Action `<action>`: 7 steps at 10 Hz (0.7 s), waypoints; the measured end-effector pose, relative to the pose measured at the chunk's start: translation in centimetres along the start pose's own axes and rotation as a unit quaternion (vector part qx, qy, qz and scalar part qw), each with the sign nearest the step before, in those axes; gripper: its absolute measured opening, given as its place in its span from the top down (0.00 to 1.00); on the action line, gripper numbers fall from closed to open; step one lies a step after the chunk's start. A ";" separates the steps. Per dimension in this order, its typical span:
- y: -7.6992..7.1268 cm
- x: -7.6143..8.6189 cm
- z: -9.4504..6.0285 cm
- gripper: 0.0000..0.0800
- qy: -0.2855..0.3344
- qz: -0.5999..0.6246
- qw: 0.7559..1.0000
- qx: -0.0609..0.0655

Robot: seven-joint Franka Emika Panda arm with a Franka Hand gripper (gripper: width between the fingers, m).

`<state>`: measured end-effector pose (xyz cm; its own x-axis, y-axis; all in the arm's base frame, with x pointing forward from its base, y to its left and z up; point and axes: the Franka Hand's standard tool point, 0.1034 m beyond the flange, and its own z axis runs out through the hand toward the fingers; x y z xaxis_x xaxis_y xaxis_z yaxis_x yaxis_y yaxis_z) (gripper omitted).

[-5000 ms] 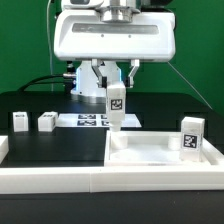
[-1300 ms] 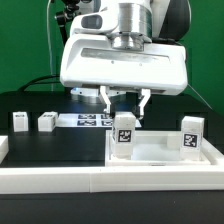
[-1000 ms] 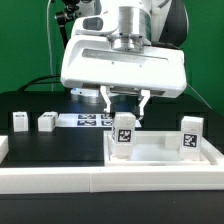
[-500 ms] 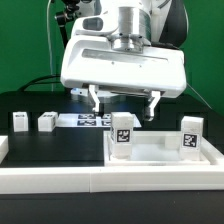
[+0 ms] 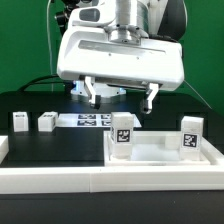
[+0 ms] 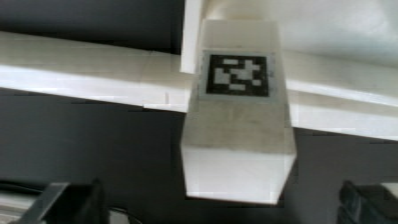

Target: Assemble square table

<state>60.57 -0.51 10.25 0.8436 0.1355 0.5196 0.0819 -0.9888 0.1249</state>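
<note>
Nearest you, the border wall [image 5: 55, 180] runs across the front. Just behind it, toward the exterior view's right, lies the tabletop [image 5: 150, 160].

Take the tabletop as your dial. One leg [image 5: 123, 131] stands upright in the corner at about eight o'clock, and a second leg [image 5: 190, 136] stands at about four o'clock. Out past nine o'clock, well apart from the tabletop, two loose legs [image 5: 20, 121] wait on the black table [image 5: 60, 145]. The marker board [image 5: 90, 120] lies farther back at about eleven.

Above the eight o'clock leg hangs the gripper [image 5: 122, 103], its jaws spread wide and holding nothing.

That release is what has just changed. A second ago the fingers [image 5: 92, 92] were clamped on this leg; now they stand clear on either side and have risen above its top. The wrist view agrees, with the leg alone in the middle and the dark fingers far out to each side.

The leg stays upright on its own, so you can probably count it as placed. How firmly it is seated you cannot tell.

Five seconds ago the same leg hung higher in the grip, not yet down in the corner. Two legs remain to fetch.
</note>
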 end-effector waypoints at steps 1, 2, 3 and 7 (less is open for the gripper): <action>-0.2 0.0 0.1 0.19 -0.011 0.000 1.000 0.004; -0.1 0.1 0.1 0.19 -0.008 0.000 1.000 0.003; -0.2 -0.1 0.2 0.19 -0.016 0.000 1.000 0.005; -0.7 -0.1 0.7 0.19 -0.193 -0.008 0.979 0.057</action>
<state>60.74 0.16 9.53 0.9778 0.1389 0.1567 0.1370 -0.9903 0.0233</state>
